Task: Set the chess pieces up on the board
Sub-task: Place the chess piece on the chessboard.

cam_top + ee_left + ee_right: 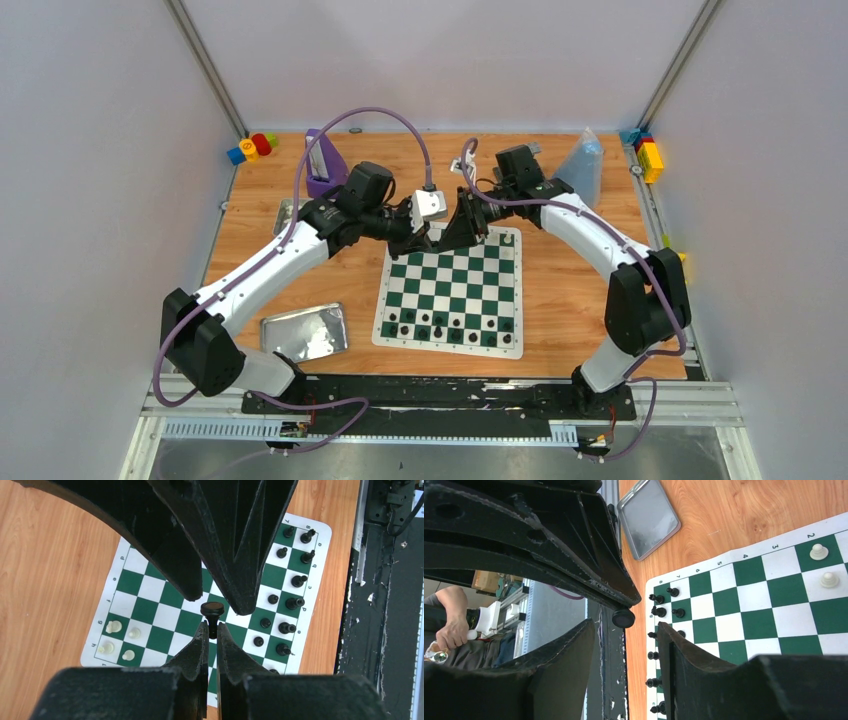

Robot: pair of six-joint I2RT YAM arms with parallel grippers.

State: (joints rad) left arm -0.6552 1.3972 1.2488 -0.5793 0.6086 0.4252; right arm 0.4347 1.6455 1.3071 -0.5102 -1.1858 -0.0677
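Left claw pinches a black piece in the air over the board, with the right claw spread around it
Top view: the two arms meet nose to nose above the board's 12 o'clock edge, black chess pieces stand in two rows along its 6 o'clock edge, and a tin lid lies on the table off the board at 8 o'clock. Left wrist view: the left fingers are nearly together, clamped on the black piece's stem; its round end points to 12 o'clock, between the right claw's two parted tips, and I cannot tell whether they touch it; four white pieces sit at the board's 8 o'clock corner. Right wrist view: the right jaws stand well apart and grip nothing, with the piece's round end at 12 o'clock of their gap
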